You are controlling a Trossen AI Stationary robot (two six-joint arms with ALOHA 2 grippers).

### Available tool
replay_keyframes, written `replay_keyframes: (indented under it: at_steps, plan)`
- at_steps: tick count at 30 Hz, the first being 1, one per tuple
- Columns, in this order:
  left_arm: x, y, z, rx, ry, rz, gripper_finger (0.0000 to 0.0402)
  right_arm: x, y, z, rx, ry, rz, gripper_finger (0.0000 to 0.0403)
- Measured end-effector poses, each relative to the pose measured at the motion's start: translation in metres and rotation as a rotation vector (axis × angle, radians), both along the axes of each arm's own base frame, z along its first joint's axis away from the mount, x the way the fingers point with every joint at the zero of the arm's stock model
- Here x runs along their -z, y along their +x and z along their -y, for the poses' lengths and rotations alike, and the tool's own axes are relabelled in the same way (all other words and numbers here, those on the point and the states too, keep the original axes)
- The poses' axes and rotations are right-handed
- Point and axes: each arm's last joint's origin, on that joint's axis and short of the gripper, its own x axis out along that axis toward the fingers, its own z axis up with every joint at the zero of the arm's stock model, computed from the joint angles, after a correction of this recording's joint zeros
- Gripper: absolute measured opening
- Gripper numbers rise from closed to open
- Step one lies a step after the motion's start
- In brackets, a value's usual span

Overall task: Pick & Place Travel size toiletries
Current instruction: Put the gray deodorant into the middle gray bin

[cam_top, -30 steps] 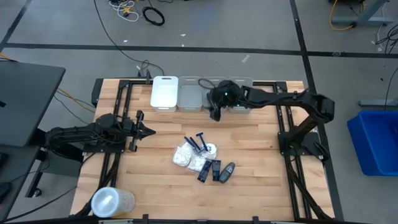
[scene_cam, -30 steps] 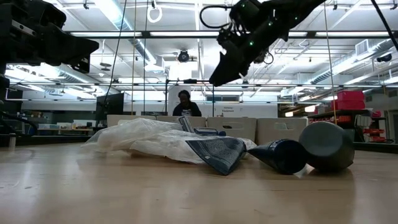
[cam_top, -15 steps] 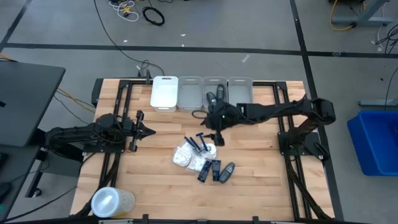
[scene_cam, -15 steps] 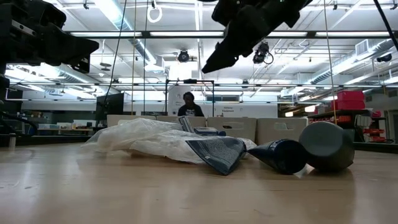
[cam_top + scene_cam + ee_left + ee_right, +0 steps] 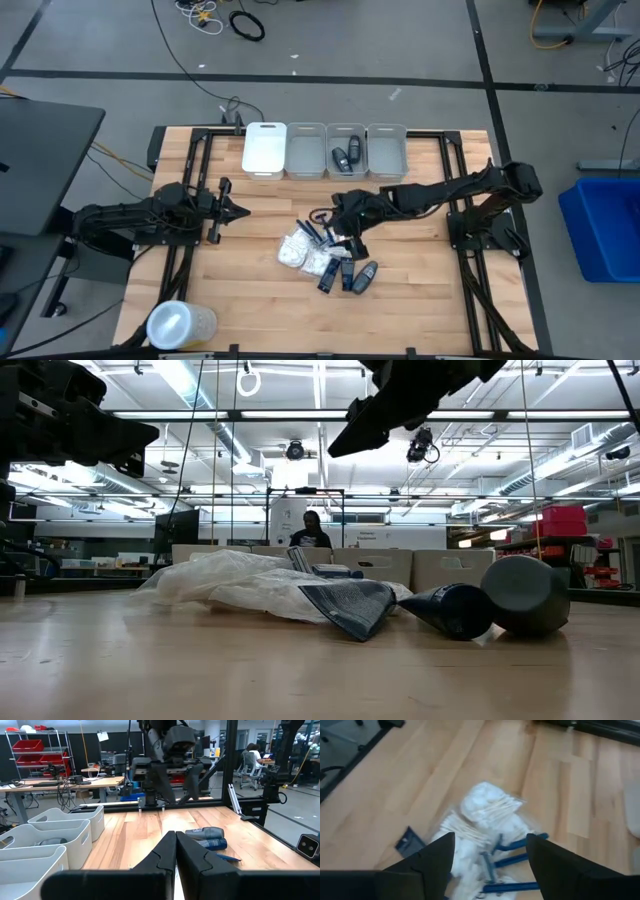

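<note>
the right gripper (image 5: pixel 349 226) hung with fingers apart over the razors (image 5: pixel 507 862) and packets (image 5: pixel 485 817); the left gripper (image 5: pixel 232 209) waited pinched together.

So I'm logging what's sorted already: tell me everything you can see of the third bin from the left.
The third bin is a pale, translucent, plastic-looking rectangular tub, open-topped and upright, in the row of four at the table's far edge. Its long sides meet the empty bin to its left and another bin to its right. Inside lie two small dark containers side by side. Nothing else touches it. The right gripper is away, over the pile at mid-table.
</note>
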Motion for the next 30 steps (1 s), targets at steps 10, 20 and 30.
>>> replay_keyframes:
  at_steps: [10, 20, 30]
  plan:
    - [0.000, 0.000, 0.000, 0.000, 0.000, 0.000, 0.0016, 0.007, -0.014, -0.032, -0.098, -0.016, -0.115, 0.0246]
    - [0.000, 0.000, 0.000, 0.000, 0.000, 0.000, 0.0016, 0.009, -0.032, -0.078, -0.369, 0.013, -0.156, 0.0305]
    - [0.000, 0.000, 0.000, 0.000, 0.000, 0.000, 0.0016, 0.012, -0.051, -0.113, -0.616, -0.099, -0.142, 0.0317]
